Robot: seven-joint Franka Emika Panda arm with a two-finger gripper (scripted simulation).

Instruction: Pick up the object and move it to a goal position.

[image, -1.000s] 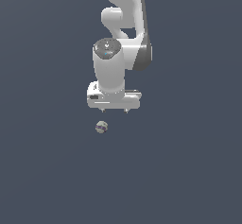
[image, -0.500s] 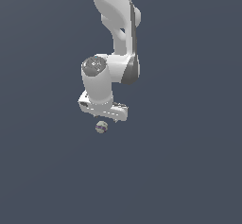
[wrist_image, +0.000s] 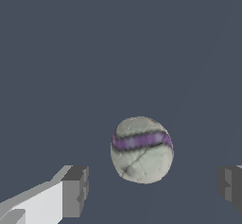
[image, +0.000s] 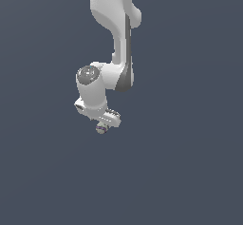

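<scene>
Now your hand (wrist_image: 152, 190) is wide open and holds nothing. See the ball (wrist_image: 142, 150) sitting between the fingers (wrist_image: 74, 191), nearer the nine o'clock one. Center it, go lower, then squeeze gently.

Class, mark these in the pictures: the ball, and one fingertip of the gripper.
ball (wrist_image: 142, 150), wrist view, on its pale surface below the purple band.
fingertip (wrist_image: 74, 191), wrist view, on the dark pad's face.

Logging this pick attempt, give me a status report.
Gripper open, low over the ball. Ball sits between the fingers, untouched, not yet grasped. Nothing in the way.
</scene>
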